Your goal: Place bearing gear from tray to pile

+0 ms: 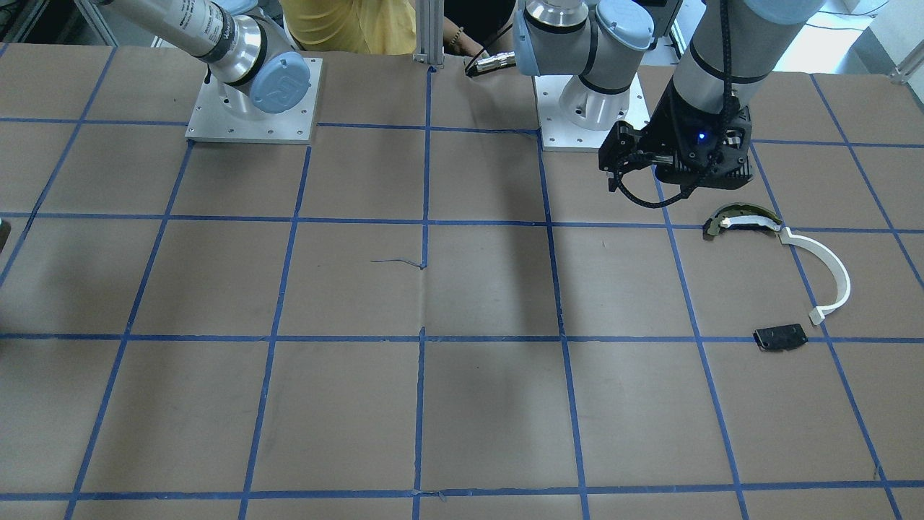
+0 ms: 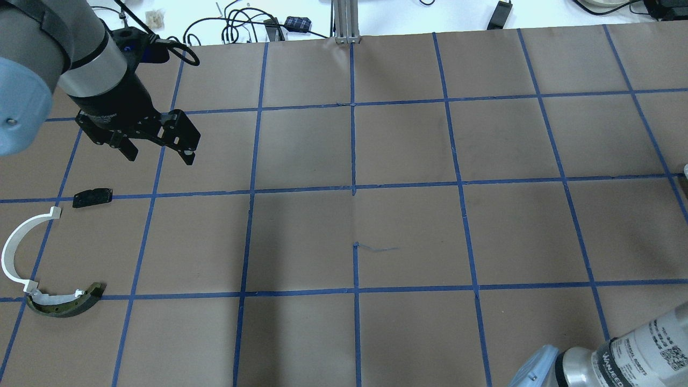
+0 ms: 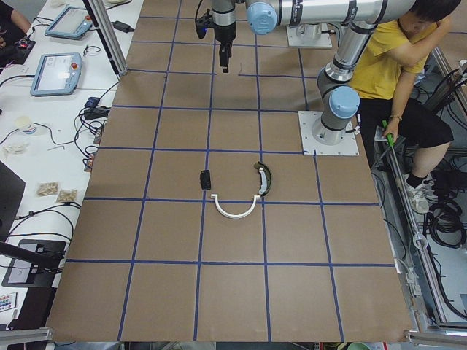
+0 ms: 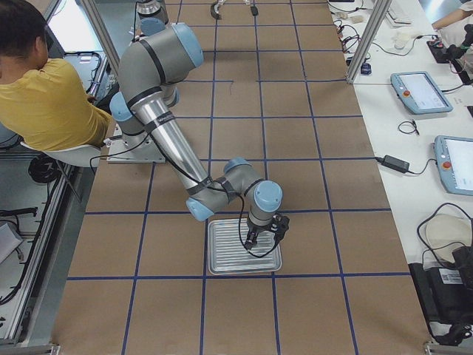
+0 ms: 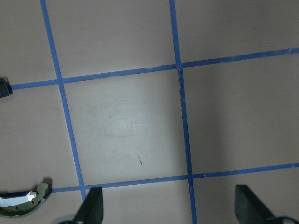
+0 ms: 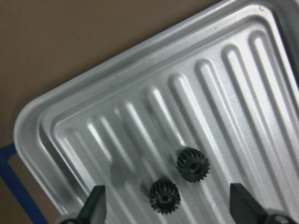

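Gears point(image 6: 193, 164), two, small, black, toothed: flat on the ribbed floor of the tray point(image 4: 229, 262), near one corner, just beside each other; whether their teeth touch cannot be told.

Right gripper point(image 6: 168, 205): above the gears, fingers wide apart, holding nothing; both gears fall between the fingers.

Left gripper point(image 2: 160, 156): above the table point(image 2: 408, 231), fingers apart, holding nothing; just beyond the pile.

Pile: white arc point(image 2: 13, 247), olive piece point(image 2: 67, 305) touching one end of the arc, black plate point(image 2: 92, 197) near the arc's other end. It lies at the table's left end; the tray is at the right end, well apart.

Risks, as judged:
- The jaws could take both gears, or nudge the second, since they lie so close.
- A fingertip could land on a rib and miss the grip, or tilt a gear into a groove.
- A light hold on the teeth could slip during the long carry.
- The left arm sits close to the pile, so the arms may crowd each other there.

Edges and room: the tray's raised rim calls for a lift before any sideways move. Taped brown table lies between tray and pile, and no object shows on it.
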